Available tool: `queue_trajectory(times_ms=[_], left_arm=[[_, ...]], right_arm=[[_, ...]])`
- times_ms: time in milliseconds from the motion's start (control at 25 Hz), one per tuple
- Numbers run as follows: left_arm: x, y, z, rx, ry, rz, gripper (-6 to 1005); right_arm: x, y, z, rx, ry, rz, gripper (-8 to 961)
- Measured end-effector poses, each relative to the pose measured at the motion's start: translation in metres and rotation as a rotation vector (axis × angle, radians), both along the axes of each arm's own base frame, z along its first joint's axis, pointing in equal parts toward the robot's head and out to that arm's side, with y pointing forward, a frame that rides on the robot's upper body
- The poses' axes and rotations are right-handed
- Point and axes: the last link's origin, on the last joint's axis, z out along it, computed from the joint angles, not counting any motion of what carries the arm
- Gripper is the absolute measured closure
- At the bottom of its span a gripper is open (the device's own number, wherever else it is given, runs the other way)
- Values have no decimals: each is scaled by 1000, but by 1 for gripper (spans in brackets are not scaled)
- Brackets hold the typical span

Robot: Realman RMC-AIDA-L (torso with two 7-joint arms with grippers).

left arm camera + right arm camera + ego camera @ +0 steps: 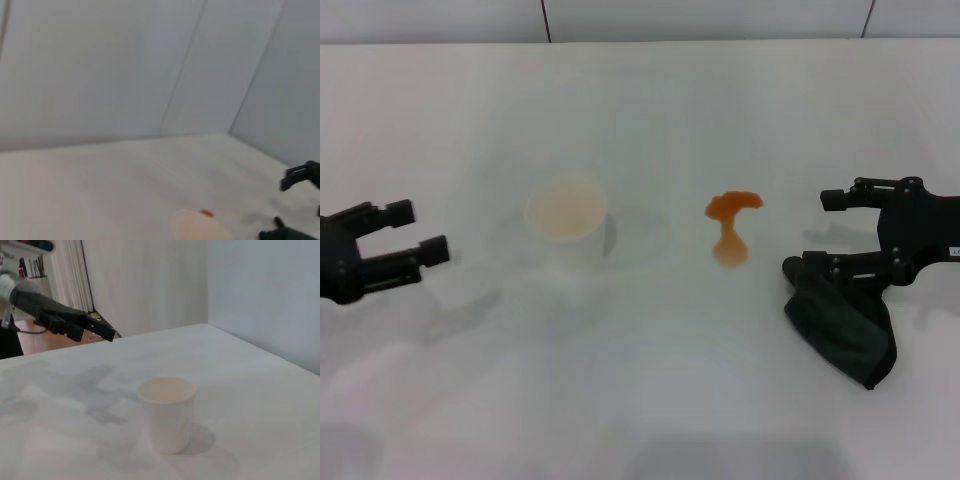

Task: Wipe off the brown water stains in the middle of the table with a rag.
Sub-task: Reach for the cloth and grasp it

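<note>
A white paper cup (567,222) stands centre-left, the brown water stains (730,226) centre-right. Right gripper (820,230), jaws spread, hovers over the rag (845,325) at lower right; left gripper (420,232) spread, far left.

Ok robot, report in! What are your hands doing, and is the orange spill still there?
Right gripper open, over the rag. Left gripper open, moving at the table's left edge. Brown water stains unwiped. White cup stands left of them, not blocking.
</note>
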Motion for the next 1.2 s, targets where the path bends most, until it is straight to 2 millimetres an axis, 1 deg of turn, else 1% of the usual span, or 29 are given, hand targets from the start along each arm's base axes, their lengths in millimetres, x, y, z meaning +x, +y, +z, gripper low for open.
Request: queue_trajectory(times_ms=[80, 200, 320, 480, 640, 760, 800, 920, 1080, 1200], left_arm=[[3, 9, 9, -41, 39, 43, 133], [16, 29, 18, -113, 122, 44, 134], [35, 51, 23, -159, 197, 4, 134], [66, 78, 26, -200, 275, -80, 135], [93, 97, 23, -259, 353, -141, 136], [106, 104, 11, -324, 419, -162, 136], [109, 104, 5, -350, 441, -167, 137], [114, 105, -10, -399, 507, -169, 137], [116, 106, -13, -401, 520, -167, 138], [117, 107, -13, -383, 505, -170, 138]], right_arm=[[0, 0, 0, -1, 0, 0, 128], [0, 0, 0, -2, 0, 1, 128], [-1, 0, -1, -3, 0, 3, 128], [-1, 0, -1, -6, 0, 5, 128], [-2, 1, -2, -8, 1, 7, 127], [-2, 2, -3, -4, -2, 4, 127], [-2, 2, -3, -4, -3, 2, 127], [-2, 2, -5, -7, -5, 2, 127], [-4, 2, -4, -10, -5, 4, 128], [-11, 3, 1, -24, -4, 3, 128]])
